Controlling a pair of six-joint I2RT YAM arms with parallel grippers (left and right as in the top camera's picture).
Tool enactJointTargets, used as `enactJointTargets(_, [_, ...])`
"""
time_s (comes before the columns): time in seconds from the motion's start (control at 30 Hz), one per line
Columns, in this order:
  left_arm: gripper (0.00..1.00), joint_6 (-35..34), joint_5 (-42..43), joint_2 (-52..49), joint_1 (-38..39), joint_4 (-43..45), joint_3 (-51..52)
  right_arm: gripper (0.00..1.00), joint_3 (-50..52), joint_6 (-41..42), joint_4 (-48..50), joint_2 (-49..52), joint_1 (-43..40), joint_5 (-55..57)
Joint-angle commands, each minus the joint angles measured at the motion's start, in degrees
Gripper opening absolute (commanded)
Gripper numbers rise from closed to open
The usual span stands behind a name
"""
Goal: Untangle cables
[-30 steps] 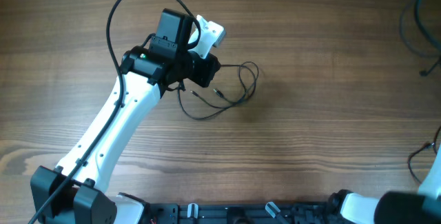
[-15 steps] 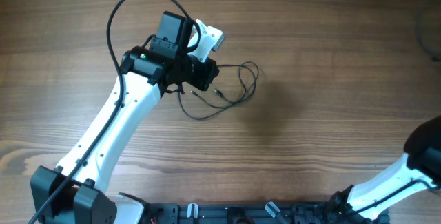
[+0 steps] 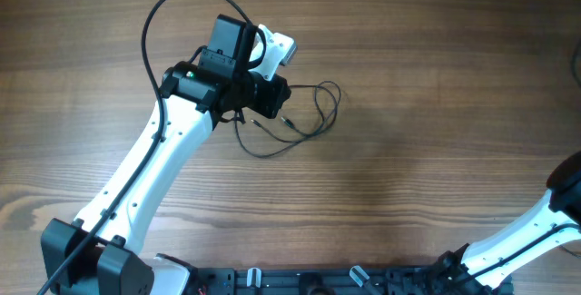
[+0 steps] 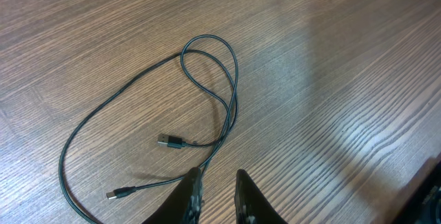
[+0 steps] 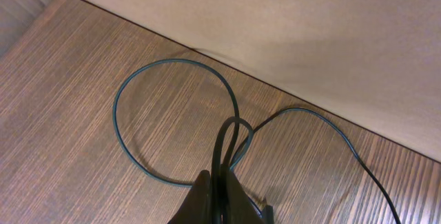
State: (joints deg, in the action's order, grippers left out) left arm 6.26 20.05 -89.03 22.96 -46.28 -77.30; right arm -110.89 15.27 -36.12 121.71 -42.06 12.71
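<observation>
Since one second ago, the right arm (image 3: 554, 218) is reaching higher along the right edge of the overhead view. The second cable (image 3: 577, 54) is showing only as a short dark stroke at that edge, where we were earlier seeing whole loops. We are seeing no change in the left arm (image 3: 154, 168) or the first cable (image 3: 263, 155).

Overhead view: the left arm is stretching from the lower left corner to the upper middle of the desk (image 3: 408, 195). The left hand (image 3: 270, 95) is pointing down beside the first cable, which is lying loose on the desk in open curves just right of it. We are not seeing the right hand here.

Left wrist view: the first cable (image 4: 236, 100) is lying flat and crossing itself several times, forming a narrow loop. Its two plugs (image 4: 169, 141) (image 4: 117, 194) are lying free inside the wide curve, apart from each other. The left hand (image 4: 219, 179) is released. Its fingers (image 4: 195, 195) are standing apart with bare desk showing between them, and the cable is running up to the tip of one finger.

Right wrist view: the right hand (image 5: 219, 176) is clenched on a doubled fold of the second cable (image 5: 172, 60). One round loop is lying on the desk toward a pale wall (image 5: 275, 24), and one strand is trailing off to the lower right.
</observation>
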Motion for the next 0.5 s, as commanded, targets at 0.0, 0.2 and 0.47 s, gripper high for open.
enactJointTargets(0.0, [0.18, -0.81, 1.11, -0.33, 0.17, 0.07, 0.44, 0.19, -1.62, -0.17, 0.07, 0.87, 0.31, 0.85])
enactJointTargets(0.2, [0.18, -0.76, 1.09, -0.33, 0.17, 0.17, 0.44, 0.99, -1.64, -1.03, -0.79, 0.07, 0.33, 1.22])
enactJointTargets(0.47, [0.19, -0.74, -0.09, -0.33, 0.17, 1.25, 0.44, 1.00, -1.68, 2.93, -1.73, -11.21, 2.10, -1.31])
